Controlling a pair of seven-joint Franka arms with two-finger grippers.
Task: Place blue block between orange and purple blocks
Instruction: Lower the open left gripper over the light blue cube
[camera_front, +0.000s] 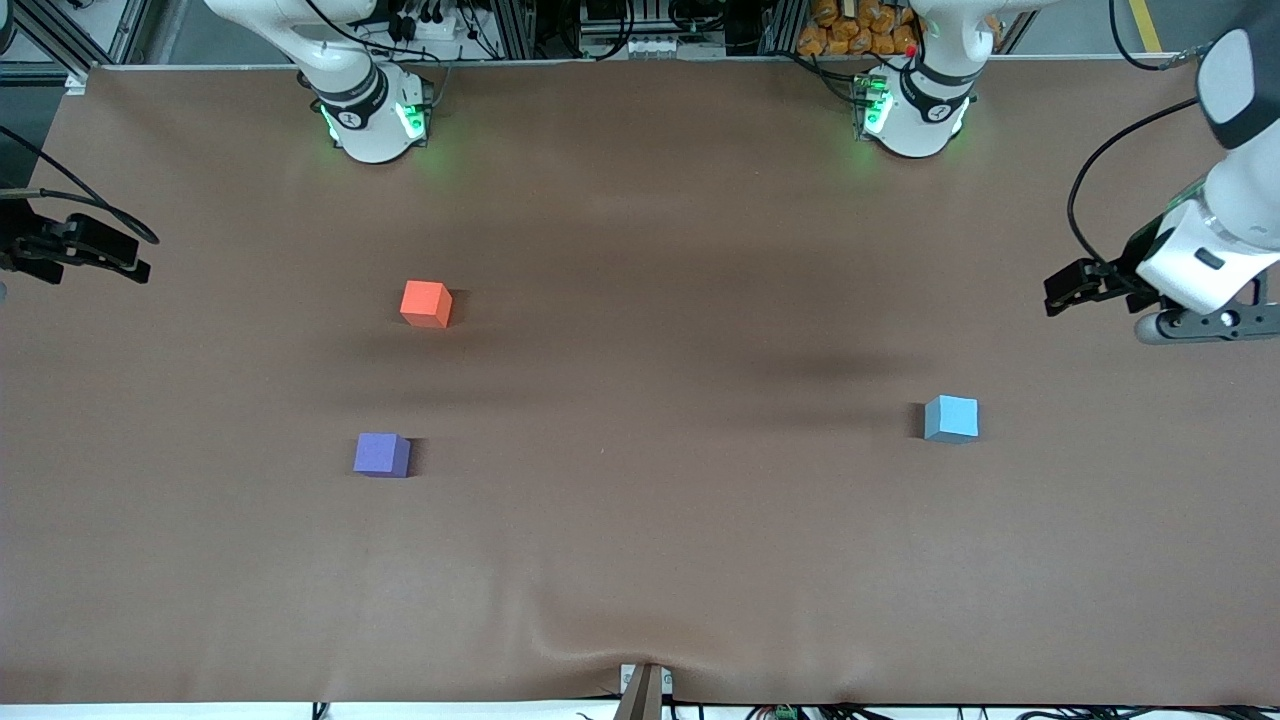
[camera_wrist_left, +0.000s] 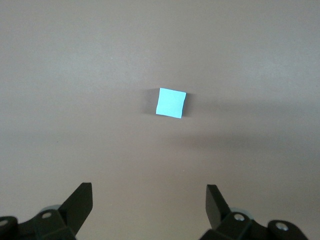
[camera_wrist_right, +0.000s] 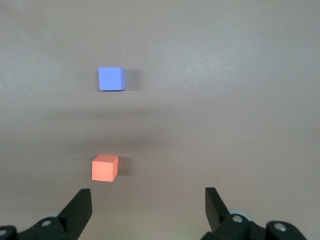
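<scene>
Blue block (camera_wrist_left: 171, 103) looks light, stiff, matte; I'd pinch two flat opposite sides. Left gripper (camera_wrist_left: 150, 205) over the table at its own end and right gripper (camera_wrist_right: 148, 207) high over the other end: both wide open, empty

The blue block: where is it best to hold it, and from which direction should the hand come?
Probably from straight above, with the fingers closing on two opposite side faces of the blue block. It sits flat on the table with nothing beside it, so every side is free. The open left hand is the closer one.
</scene>
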